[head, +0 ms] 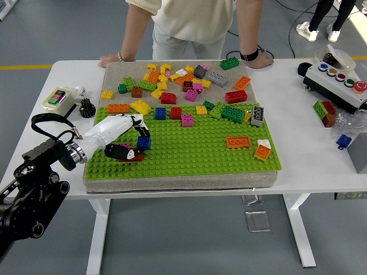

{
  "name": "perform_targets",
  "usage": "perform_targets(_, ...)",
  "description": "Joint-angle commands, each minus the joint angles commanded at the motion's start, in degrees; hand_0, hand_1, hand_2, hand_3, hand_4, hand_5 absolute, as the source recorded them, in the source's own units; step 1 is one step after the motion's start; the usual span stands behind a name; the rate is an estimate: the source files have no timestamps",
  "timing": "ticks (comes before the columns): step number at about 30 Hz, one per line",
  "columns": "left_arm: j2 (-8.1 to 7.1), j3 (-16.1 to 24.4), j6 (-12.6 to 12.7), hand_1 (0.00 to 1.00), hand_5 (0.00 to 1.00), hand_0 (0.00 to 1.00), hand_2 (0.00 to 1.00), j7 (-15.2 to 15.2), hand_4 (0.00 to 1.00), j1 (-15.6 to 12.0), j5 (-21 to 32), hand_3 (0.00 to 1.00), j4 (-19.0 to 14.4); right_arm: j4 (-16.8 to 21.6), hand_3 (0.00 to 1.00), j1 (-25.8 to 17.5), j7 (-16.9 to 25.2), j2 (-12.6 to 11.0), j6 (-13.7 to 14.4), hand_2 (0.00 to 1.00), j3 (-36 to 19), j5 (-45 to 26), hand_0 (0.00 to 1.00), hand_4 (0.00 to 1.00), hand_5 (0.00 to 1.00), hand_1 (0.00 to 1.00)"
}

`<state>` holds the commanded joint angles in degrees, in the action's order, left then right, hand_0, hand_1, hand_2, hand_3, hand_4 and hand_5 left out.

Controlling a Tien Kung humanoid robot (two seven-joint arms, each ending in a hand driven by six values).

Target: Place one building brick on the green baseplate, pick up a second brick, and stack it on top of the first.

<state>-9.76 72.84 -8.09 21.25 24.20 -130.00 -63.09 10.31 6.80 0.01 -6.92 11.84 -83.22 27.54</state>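
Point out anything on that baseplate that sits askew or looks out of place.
The orange brick near the green baseplate's right edge lies tilted with a white piece on it, not pressed flat. The grey brick stands on end. Otherwise nothing stands out.

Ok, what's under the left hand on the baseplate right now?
A red brick sits on the green baseplate beneath the left hand, which holds a blue brick. The fingers cover their contact.

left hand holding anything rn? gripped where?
The left hand holds a small blue brick, fingertips pinching its sides, just above the red brick on the green baseplate.
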Motion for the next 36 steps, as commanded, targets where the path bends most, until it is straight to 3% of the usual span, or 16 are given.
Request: perform_targets(36,-0.59,1.61,0.16,0.663,0.092,0.85,0.579,-0.22,0.697,-1.6,0.0,0.55,1.42,0.0,0.599,-0.22,0.0,0.17,0.45,0.71,0.22,-0.07,0.741,0.922,0.509,0.66)
